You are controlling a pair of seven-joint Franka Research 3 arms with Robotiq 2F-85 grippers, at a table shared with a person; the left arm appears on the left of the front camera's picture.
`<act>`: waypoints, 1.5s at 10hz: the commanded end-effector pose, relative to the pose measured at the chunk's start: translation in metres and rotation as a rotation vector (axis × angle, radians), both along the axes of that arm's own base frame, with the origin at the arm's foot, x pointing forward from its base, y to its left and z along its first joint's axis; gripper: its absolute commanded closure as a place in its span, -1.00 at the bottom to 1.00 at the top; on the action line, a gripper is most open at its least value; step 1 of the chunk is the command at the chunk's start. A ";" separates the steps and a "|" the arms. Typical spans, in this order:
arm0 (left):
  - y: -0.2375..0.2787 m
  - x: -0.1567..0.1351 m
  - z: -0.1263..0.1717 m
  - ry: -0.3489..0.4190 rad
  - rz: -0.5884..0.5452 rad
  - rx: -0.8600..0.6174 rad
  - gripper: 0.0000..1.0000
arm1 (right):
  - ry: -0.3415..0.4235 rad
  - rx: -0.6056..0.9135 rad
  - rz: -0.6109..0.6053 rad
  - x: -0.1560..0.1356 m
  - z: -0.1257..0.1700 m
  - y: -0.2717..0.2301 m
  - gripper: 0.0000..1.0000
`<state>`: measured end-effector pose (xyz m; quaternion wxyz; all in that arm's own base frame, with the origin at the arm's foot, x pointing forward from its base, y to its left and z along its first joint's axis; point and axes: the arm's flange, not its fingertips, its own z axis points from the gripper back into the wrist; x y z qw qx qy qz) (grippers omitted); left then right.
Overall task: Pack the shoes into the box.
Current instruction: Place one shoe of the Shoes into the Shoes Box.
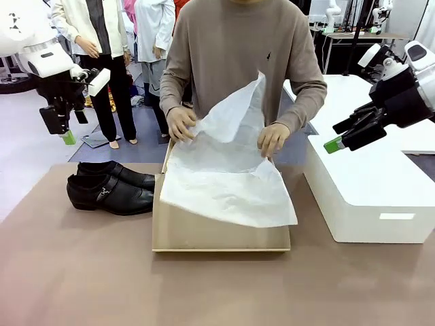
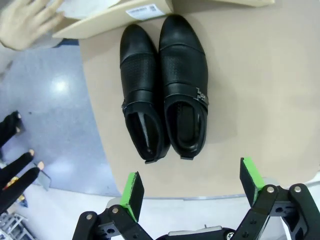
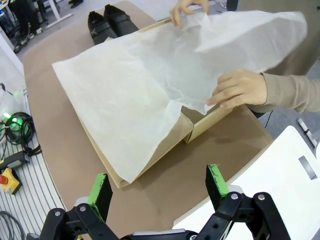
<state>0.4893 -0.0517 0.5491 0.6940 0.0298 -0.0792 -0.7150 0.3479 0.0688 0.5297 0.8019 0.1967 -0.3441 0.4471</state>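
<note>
Glossy black shoes (image 1: 109, 189), tan box (image 1: 217, 234) with white tissue paper (image 1: 224, 170), on a brown table (image 1: 204, 285).

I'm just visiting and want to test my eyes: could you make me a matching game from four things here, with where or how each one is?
Things:
1. shoes
2. tissue paper
3. white box
4. left tool

States:
A. far edge held up by the person's hands
B. open, empty, raised off the table
C. side by side, left of the cardboard box
D. right of the cardboard box

Pairs: 1-C, 2-A, 3-D, 4-B
</note>
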 end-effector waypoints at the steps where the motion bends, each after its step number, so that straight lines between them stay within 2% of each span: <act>1: -0.002 -0.006 0.003 -0.014 0.000 -0.005 -1.00 | -0.013 0.015 0.022 0.003 -0.001 -0.001 -1.00; 6: -0.004 -0.003 0.003 -0.008 -0.004 0.008 -1.00 | -0.013 0.015 0.022 0.003 -0.001 -0.001 -1.00; 10: 0.008 0.049 -0.008 0.025 -0.005 0.006 -1.00 | -0.013 0.015 0.022 0.003 -0.001 -0.001 -1.00; 13: 0.016 0.080 -0.035 0.087 0.041 -0.033 -1.00 | -0.013 0.015 0.022 0.003 -0.001 -0.001 -1.00; 15: 0.018 0.093 -0.060 0.076 0.038 -0.040 -1.00 | -0.013 0.015 0.022 0.003 -0.001 -0.001 -1.00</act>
